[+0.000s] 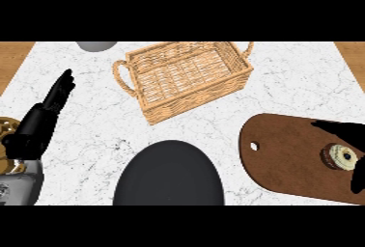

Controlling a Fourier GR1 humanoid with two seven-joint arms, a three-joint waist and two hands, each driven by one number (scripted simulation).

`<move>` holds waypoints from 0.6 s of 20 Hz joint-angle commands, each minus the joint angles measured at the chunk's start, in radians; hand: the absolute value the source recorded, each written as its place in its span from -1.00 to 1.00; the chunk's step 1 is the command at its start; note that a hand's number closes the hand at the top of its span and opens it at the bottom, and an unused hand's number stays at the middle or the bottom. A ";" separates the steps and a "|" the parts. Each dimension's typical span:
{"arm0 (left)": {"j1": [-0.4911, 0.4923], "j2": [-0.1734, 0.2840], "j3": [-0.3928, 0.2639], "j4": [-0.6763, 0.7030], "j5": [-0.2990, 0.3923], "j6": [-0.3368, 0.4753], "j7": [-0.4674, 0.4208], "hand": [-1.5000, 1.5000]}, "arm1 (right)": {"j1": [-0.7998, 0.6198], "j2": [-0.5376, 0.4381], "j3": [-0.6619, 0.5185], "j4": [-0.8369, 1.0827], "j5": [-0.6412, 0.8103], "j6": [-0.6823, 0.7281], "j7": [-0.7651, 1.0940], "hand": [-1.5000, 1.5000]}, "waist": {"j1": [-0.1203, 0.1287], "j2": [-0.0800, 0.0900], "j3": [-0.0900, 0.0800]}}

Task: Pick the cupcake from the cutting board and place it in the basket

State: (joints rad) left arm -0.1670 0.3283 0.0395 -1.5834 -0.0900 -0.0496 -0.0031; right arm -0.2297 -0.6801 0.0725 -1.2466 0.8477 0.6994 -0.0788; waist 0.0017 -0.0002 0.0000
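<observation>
The cupcake [339,157] stands upright near the right end of the brown cutting board [285,154], its pale frosting facing up. My right hand [342,129] comes in from the right edge, one part just above the cupcake and another just below-right of it, spread either side without closing on it. The woven basket [146,103], with two handles, stands at the top centre and has nothing in it. My left hand [51,103] rests at the left, fingers straight and pointing up, far from the board.
A dark oval plate [169,176] lies at the front centre between my arms. A grey rounded object [98,45] shows at the counter's far edge. Wooden strips border the white marble top at both sides.
</observation>
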 commanded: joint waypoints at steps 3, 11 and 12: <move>-0.034 0.002 0.037 -0.023 -0.009 -0.033 0.044 0.00 | -0.058 0.023 -0.012 0.136 0.065 -0.031 -0.082 -1.00 | 0.003 0.001 0.000; -0.031 -0.012 0.073 0.077 -0.012 -0.067 -0.064 0.00 | -0.022 0.050 -0.032 0.179 0.112 -0.115 -0.146 1.00 | 0.002 0.002 0.000; -0.067 -0.051 0.028 0.060 -0.068 -0.015 0.004 0.00 | 0.024 0.057 -0.029 0.060 0.104 -0.057 -0.093 1.00 | -0.004 0.000 0.000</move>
State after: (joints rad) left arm -0.1875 0.2937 0.0720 -1.5500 -0.1271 -0.0813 -0.0230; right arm -0.2388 -0.6390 0.0250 -1.1691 0.9237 0.6452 -0.1591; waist 0.0015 -0.0053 -0.0078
